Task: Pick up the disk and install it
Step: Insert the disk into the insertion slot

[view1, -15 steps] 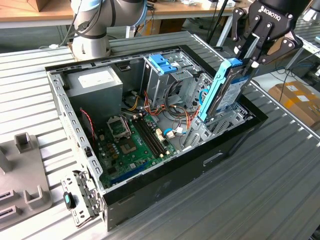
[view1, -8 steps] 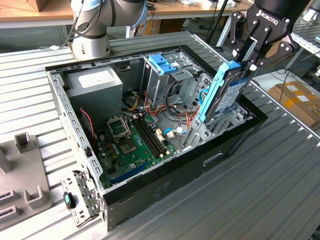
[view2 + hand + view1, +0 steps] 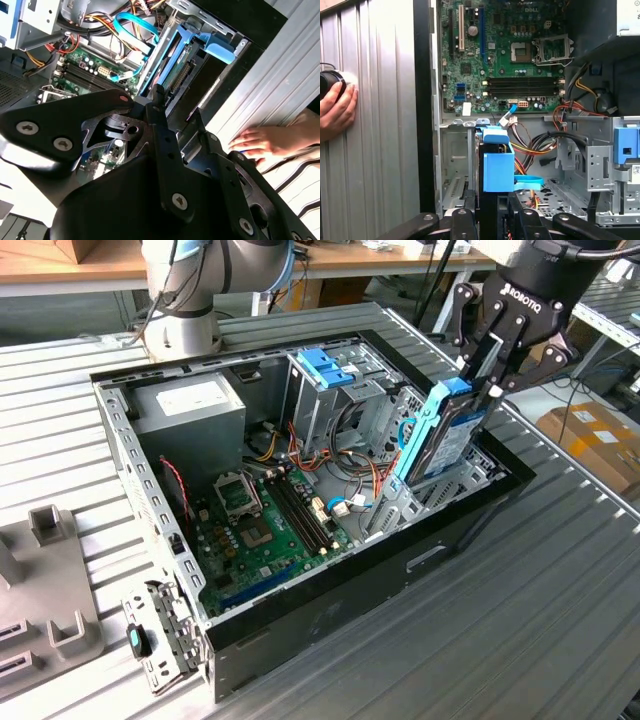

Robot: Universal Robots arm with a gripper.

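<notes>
The disk (image 3: 443,436), a dark drive framed by bright blue rails, stands on edge at the end of the open computer case (image 3: 330,605) toward the exterior view's right. Its lower end sits down among the metal bay walls. My gripper (image 3: 482,380) is shut on its upper end from above. In the first wrist view the disk (image 3: 497,165) shows end-on between my fingers (image 3: 462,220), just above the bay. In the second wrist view its blue rail (image 3: 172,57) runs away from my gripper (image 3: 177,117) into the case.
A grey drive cage with a blue top (image 3: 325,370), a power supply (image 3: 190,408), the motherboard (image 3: 260,525) and loose cables (image 3: 350,465) sit inside the case. A person's hand (image 3: 260,142) rests on the ribbed table beside the case, also seen as a hand (image 3: 337,107) on a dark object.
</notes>
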